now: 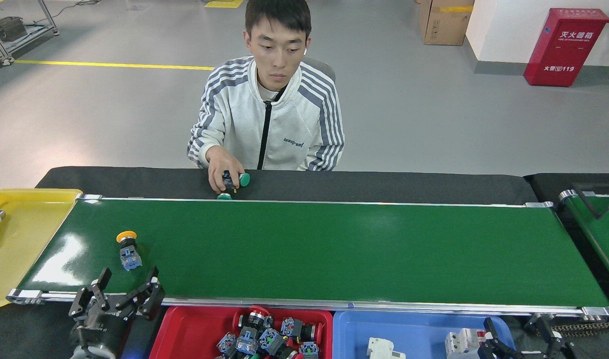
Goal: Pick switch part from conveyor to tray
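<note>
Left gripper (127,289) fingers spread apart, empty, at the conveyor's (334,249) near edge, just short of the switch part (127,249). Switch part lies on its side on the belt near the left end: yellow mushroom cap toward the far side, blue contact block toward the robot, long axis roughly across the belt, slightly angled. Right gripper (518,341) mostly cut off at the bottom right corner, can't tell its opening. Red tray (194,329) below the belt holds several switch parts; blue tray (414,329) beside it holds breakers. Yellow tray (20,234) at the belt's left end. Person's hand (220,172) holds green-capped buttons at the far edge.
</note>
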{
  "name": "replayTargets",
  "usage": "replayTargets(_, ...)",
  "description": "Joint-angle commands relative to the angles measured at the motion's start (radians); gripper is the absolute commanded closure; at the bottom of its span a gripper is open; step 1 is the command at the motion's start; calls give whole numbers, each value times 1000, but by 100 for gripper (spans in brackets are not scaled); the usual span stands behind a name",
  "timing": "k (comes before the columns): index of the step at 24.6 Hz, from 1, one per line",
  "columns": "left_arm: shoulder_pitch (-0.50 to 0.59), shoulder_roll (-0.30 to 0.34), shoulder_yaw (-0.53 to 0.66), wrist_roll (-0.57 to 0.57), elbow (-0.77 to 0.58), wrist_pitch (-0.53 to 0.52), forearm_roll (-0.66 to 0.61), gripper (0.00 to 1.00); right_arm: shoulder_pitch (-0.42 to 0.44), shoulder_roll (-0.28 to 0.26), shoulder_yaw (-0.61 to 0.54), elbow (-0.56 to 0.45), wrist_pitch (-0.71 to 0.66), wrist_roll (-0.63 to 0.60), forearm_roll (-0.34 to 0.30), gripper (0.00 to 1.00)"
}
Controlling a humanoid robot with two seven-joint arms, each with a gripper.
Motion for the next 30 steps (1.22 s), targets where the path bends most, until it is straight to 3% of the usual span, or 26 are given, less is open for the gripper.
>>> replayTargets(1,-36,46,7,12,35,8,-4,0,-7,16,-23,-13,-11,6,31,2)
replayTargets(9,-183,120,-105,21,269,249,-7,1,-18,45,-26,-13,-12,17,62,2)
replayTargets(11,-240,136,-133,67,360,304,-7,5,-21,45,-26,-13,-12,18,67,2)
replayTargets(13,-293,139,-150,107,457,338,-7,23,-22,40,-26,-13,-12,20,67,2)
replayTargets(15,-327,149,-150,144,526,332,-1,64,-22,36,-26,-13,-12,20,65,2)
replayTargets(16,-332,155,-151,159,539,331,4,75,-22,31,-26,-13,-11,20,65,2)
replayTargets(19,-326,159,-153,189,531,308,9,90,-21,24,-26,-13,-11,20,64,2)
replayTargets(23,-260,146,-155,210,413,208,7,95,-21,25,-26,-13,-11,20,64,2)
replayTargets(27,-51,109,-158,195,60,-39,7,94,-21,24,-27,-13,-11,18,62,1)
replayTargets(29,64,92,-178,161,-115,-203,7,86,-21,25,-27,-13,-11,18,61,1)
replayTargets(30,114,81,-197,146,-185,-280,9,72,-21,27,-27,-13,-11,17,61,1)
